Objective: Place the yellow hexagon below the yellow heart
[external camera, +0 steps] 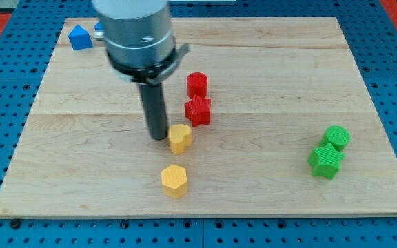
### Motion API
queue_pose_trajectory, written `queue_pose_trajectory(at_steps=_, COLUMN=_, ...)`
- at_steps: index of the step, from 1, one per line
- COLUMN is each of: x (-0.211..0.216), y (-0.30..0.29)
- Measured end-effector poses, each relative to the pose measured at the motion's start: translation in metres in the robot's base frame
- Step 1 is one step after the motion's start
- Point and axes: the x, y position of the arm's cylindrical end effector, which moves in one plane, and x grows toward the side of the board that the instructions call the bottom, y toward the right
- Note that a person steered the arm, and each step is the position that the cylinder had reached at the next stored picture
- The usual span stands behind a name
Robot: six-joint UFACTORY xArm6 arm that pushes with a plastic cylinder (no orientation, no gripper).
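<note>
Nearest the view's bottom, the yellow hexagon (174, 180) sits on the pale wooden counter (267, 76), a little left of centre. Just above it, apart from it, lies the yellow heart (180, 138), so the hexagon is directly below the heart in the view. My tip (158, 136) rests at the heart's left side, just beside it and seemingly touching; the dark rod rises from there into a large grey cylindrical mount that hides part of the counter's upper left. There are no jaws on this arm, only the rod.

Toward the view's right, near the counter's lower right edge, a green star-like block (325, 161) touches a green cylinder (337, 136) just above it.

Farther up, right of the rod, a red star-like block (198, 111) stands just above and right of the heart, with a red cylinder (197, 85) close above it.

At the far top left corner sits a blue block (80, 37) with a peaked top, and a second blue piece (99, 27) shows partly behind the mount.
</note>
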Motion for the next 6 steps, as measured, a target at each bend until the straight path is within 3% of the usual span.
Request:
queue_pose_trajectory(at_steps=1, x=0.012, y=0.021)
queue_pose_trajectory(at_steps=2, x=0.011, y=-0.026)
queue_pose_trajectory(at_steps=3, x=0.054, y=-0.057)
queue_pose_trajectory(at_steps=5, x=0.101, y=0.015)
queue_pose_trajectory(at_steps=6, x=0.117, y=0.019)
